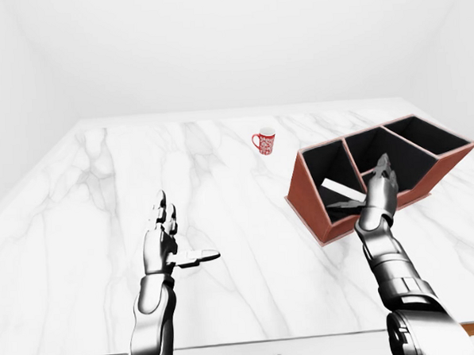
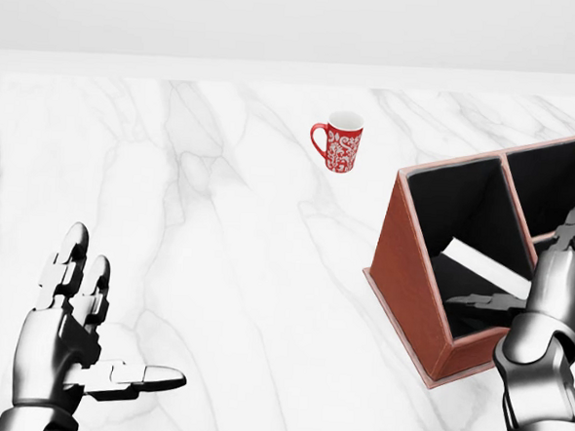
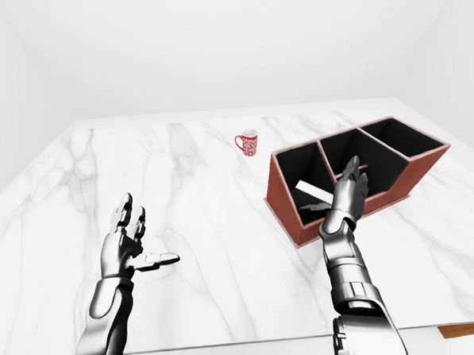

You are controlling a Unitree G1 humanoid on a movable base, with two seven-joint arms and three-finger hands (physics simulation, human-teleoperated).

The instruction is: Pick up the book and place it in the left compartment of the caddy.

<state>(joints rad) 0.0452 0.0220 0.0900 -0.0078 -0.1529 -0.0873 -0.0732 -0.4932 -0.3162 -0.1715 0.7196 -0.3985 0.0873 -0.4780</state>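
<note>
Your right hand (image 2: 555,281) at the head view's right edge has its fingers spread wide and holds nothing. The book (image 2: 486,268) lies tilted inside the caddy's (image 2: 408,272) left compartment. Your left hand (image 2: 70,334) hovers wide open at lower left over the worktop (image 2: 218,241). A mug (image 2: 339,141) stands upper centre.

My right hand (image 2: 555,276) is raised at the head view's right edge, fingers (image 2: 574,221) spread, thumb out sideways. My left hand (image 2: 70,334) hovers at lower left, fingers upright and apart, thumb extended rightward.
</note>
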